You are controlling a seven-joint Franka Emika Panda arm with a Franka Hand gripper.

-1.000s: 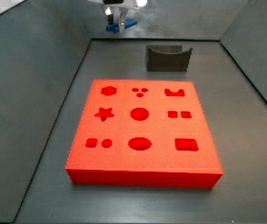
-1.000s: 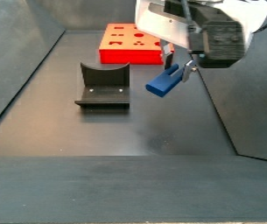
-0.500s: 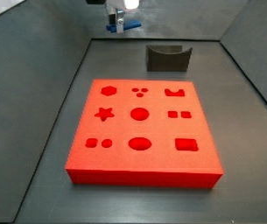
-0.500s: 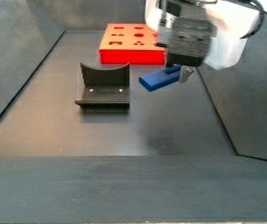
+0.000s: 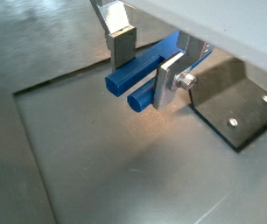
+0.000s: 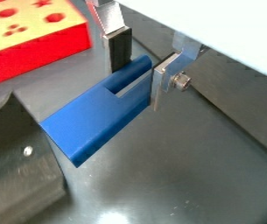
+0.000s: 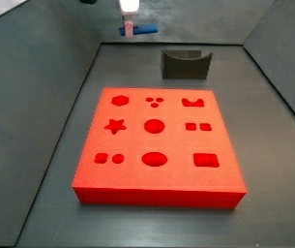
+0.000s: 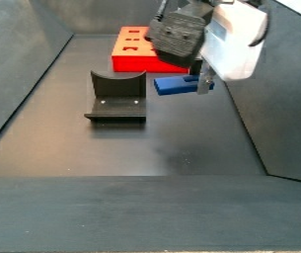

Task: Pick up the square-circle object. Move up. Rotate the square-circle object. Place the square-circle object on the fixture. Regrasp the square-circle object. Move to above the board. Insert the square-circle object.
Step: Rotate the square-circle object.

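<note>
Square-circle object is clamped between your gripper plates, held clear of the floor and lying roughly level, as you see in a side view. It hangs just to one side of the fixture, not touching it. That same view shows you the board farther back, partly hidden behind the arm.

Look at a wrist view and you get the two prongs of the blue piece side by side, with the fingers pressed against its flanks and the fixture's plate close by. In another wrist view you see instead the piece's broad flat face, a corner of the board and the dark fixture at the edge.

From a side view facing the board you make out all its recesses and the fixture's notch, but the gripper is tiny at the far end, and the blue piece is barely a sliver there
</note>
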